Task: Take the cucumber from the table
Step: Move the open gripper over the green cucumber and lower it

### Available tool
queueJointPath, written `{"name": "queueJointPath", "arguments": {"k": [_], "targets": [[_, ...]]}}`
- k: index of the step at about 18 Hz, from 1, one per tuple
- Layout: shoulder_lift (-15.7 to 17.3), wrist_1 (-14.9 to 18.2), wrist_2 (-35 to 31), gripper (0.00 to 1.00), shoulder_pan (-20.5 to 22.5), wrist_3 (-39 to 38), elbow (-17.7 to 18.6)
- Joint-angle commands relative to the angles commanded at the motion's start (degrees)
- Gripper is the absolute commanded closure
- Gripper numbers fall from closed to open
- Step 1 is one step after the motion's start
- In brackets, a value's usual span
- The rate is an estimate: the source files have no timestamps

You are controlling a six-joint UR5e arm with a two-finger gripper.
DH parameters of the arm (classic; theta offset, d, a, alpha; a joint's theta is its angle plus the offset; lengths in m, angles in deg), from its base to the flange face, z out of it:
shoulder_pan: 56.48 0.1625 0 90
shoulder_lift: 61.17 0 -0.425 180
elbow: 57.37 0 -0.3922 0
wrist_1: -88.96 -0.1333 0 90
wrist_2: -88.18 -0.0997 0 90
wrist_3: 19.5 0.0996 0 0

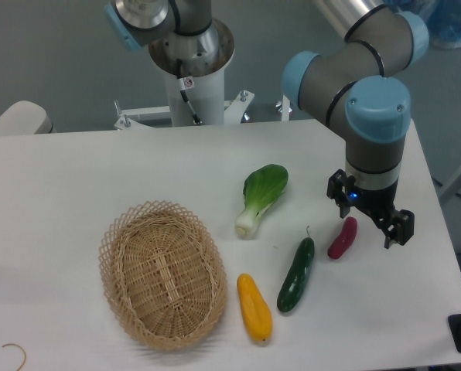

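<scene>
The dark green cucumber lies on the white table, right of centre near the front, with its thin stem tip pointing away. My gripper hangs to the right of and behind the cucumber, apart from it. It points down with its two black fingers spread open, and nothing shows between them. The cucumber is in full view.
A small magenta eggplant lies just beside the gripper's left finger. A bok choy sits behind the cucumber and a yellow squash lies to its left. A wicker basket stands at the front left. The robot's base rises at the back.
</scene>
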Motion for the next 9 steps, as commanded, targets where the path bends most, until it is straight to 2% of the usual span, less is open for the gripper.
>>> {"name": "queueJointPath", "arguments": {"k": [6,9], "targets": [[-0.1,-1.1,0.1,0.0,-0.5,-1.2,1.7],[-0.1,-2.4,0.2,0.0,-1.1,-6.7,3.2]]}}
